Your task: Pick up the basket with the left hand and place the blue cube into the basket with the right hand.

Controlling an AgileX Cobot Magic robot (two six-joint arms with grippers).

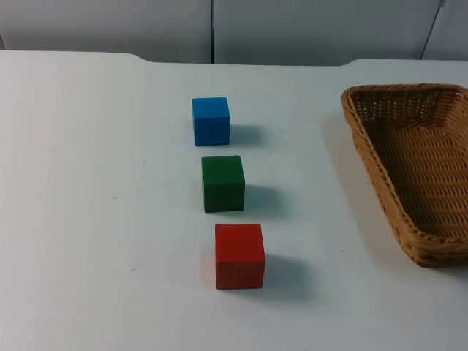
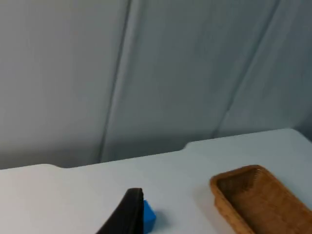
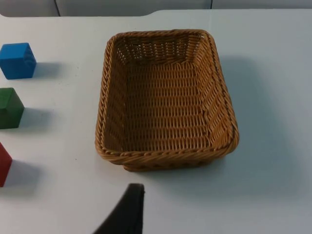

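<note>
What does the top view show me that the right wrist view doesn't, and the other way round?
Top view alone: the red cube whole, and the three cubes as one line running from the partition wall toward the camera, blue farthest, green between.

Right wrist view alone: the whole wicker basket, all four rim sides and nothing inside it; the top view cuts it at the picture's edge. A black fingertip stands in front of the basket.

Both: the blue cube, the green cube, the basket resting on the white table, apart from the cubes.
</note>
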